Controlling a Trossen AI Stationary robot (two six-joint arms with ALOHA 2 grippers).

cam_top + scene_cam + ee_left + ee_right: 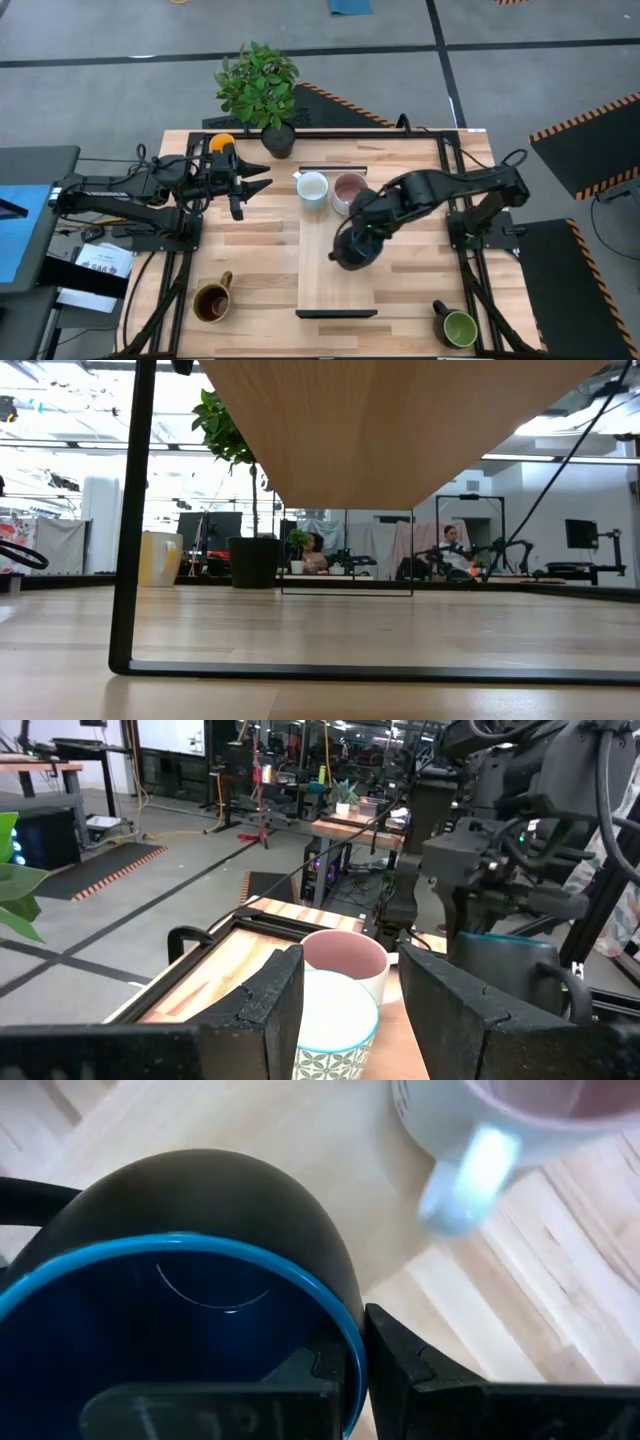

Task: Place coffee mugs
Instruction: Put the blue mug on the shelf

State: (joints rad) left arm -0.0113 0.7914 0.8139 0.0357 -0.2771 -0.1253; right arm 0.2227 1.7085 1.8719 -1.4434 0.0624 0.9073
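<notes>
The white and pale blue mug and the pinkish-mauve mug stand side by side on the far part of a raised wooden board. My right gripper is over the board's middle, shut on the dark blue mug. My left gripper is open and level, just left of the white mug, which shows between its fingers in the left wrist view without touching them. The orange mug sits behind the left gripper, the brown mug near left, the green mug near right. My right gripper holds the dark blue mug by its rim, one finger inside the mug and one outside. The fingers come from above, slanting down. Whether the mug's base rests on the board, I cannot tell.
A dark plant pot with a leafy plant stands at the far edge, beside the orange mug. The board sits on a black metal frame above the table top. The near half of the board is bare wood.
</notes>
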